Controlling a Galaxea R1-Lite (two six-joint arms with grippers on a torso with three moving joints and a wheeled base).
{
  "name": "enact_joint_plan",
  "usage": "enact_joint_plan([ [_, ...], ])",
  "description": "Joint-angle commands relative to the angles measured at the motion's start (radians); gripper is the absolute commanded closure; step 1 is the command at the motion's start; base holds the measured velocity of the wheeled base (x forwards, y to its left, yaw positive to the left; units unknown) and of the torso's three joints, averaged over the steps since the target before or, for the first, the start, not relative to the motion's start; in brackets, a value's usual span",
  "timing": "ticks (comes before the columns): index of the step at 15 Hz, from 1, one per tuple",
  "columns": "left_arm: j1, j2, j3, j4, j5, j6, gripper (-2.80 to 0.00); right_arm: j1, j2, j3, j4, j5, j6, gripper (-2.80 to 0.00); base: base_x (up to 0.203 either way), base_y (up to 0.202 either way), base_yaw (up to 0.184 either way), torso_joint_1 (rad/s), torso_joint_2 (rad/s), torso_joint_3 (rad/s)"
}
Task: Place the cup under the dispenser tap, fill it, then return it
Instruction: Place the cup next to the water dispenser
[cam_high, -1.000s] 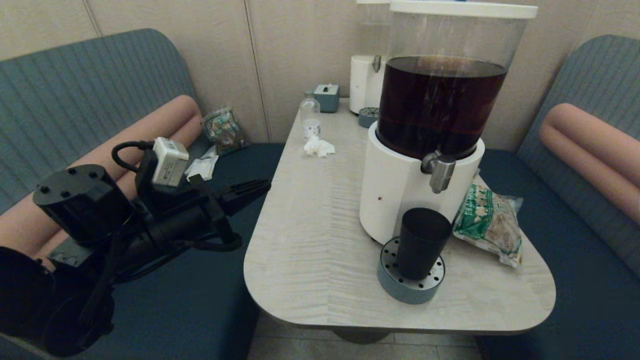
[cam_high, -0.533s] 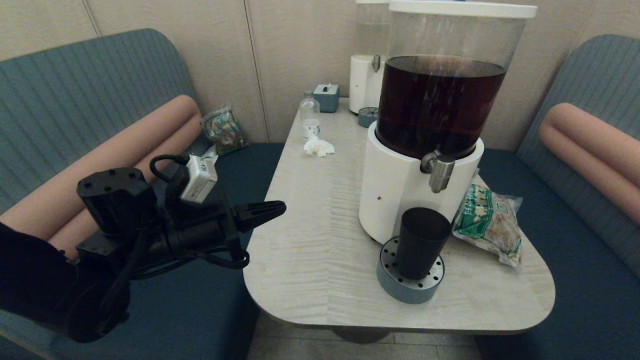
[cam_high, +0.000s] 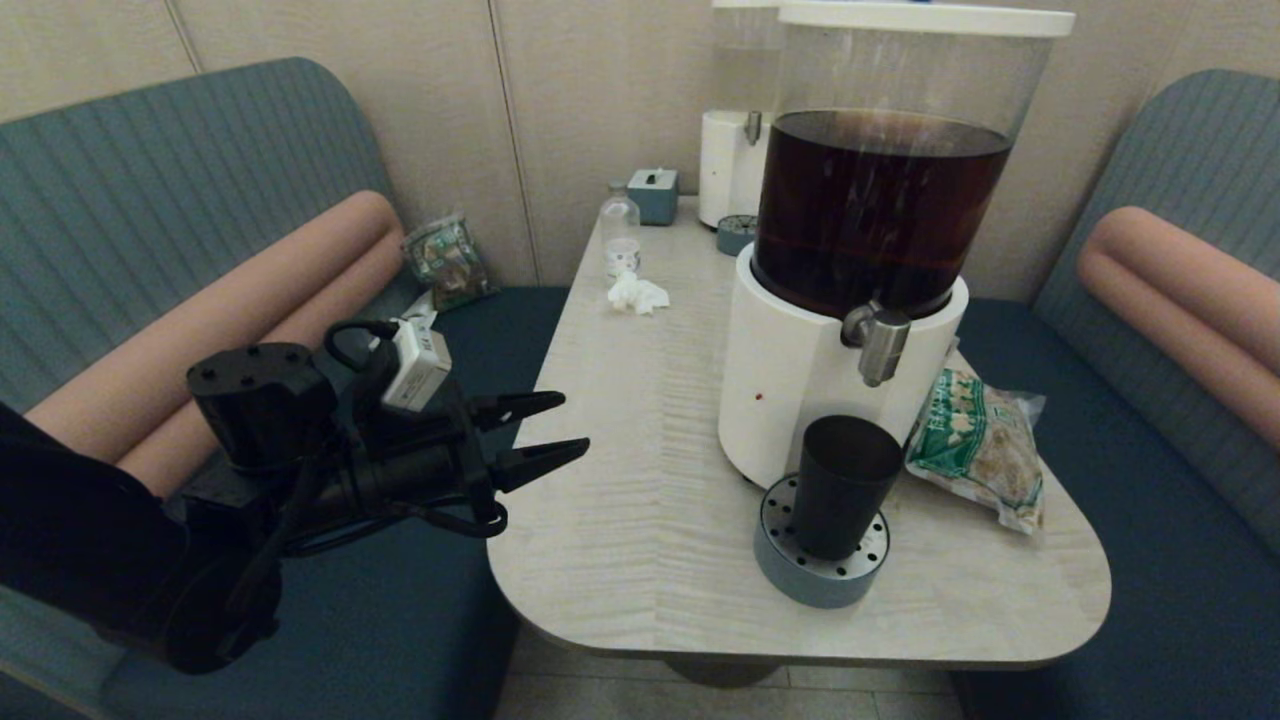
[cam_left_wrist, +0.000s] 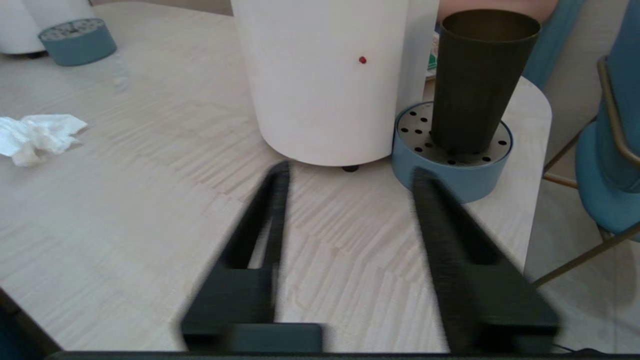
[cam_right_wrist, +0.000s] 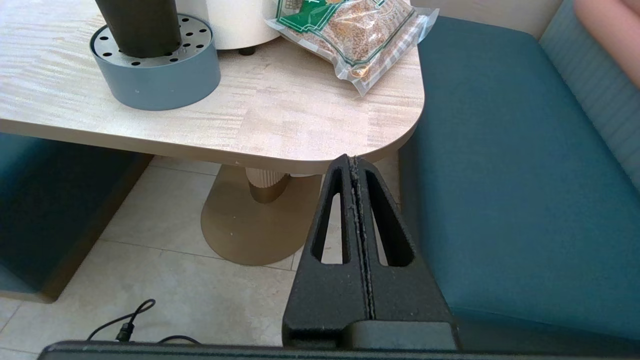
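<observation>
One cup (cam_high: 843, 485) under tap (cam_high: 880, 343), L gripper (cam_high: 555, 428) spread, apart.

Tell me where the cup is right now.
The cup stands upright on the round blue-grey drip tray near the table's front edge, directly below the dispenser tap, left of the snack bag.

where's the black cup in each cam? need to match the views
Head view: cup at lower centre-right, upright on the drip tray, under the tap.
Left wrist view: cup at upper right, on the tray, beyond the open left gripper.
Right wrist view: only the cup's lower part shows, at the top left edge.
Shared landmark: the round blue-grey perforated drip tray, in all three.
</observation>
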Motion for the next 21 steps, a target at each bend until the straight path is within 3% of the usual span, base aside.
enact_joint_plan([
  [1,-0.022,0.018,-0.012,-0.005,-0.006,0.0,-2.8,0.0,0.002,0.0,0.0,0.0,-0.001,0.0,0.0,0.0,0.0,0.0,0.0,0.0],
  [4,-0.162,0.036,-0.032,0.0,0.001,-0.024,-2.8,0.0,0.002,0.0,0.0,0.0,-0.001,0.0,0.0,0.0,0.0,0.0,0.0,0.0],
  [7,-0.309,0.096,-0.067,0.002,0.049,-0.051,-2.8,0.0,0.002,0.0,0.0,0.0,-0.001,0.0,0.0,0.0,0.0,0.0,0.0,0.0],
  [11,-0.41,0.181,-0.13,-0.005,0.101,-0.077,-2.8,0.0,0.002,0.0,0.0,0.0,-0.001,0.0,0.0,0.0,0.0,0.0,0.0,0.0],
  [21,-0.446,0.337,-0.323,-0.001,0.16,-0.1,-2.8,0.0,0.002,0.0,0.0,0.001,-0.001,0.0,0.0,0.0,0.0,0.0,0.0,0.0],
])
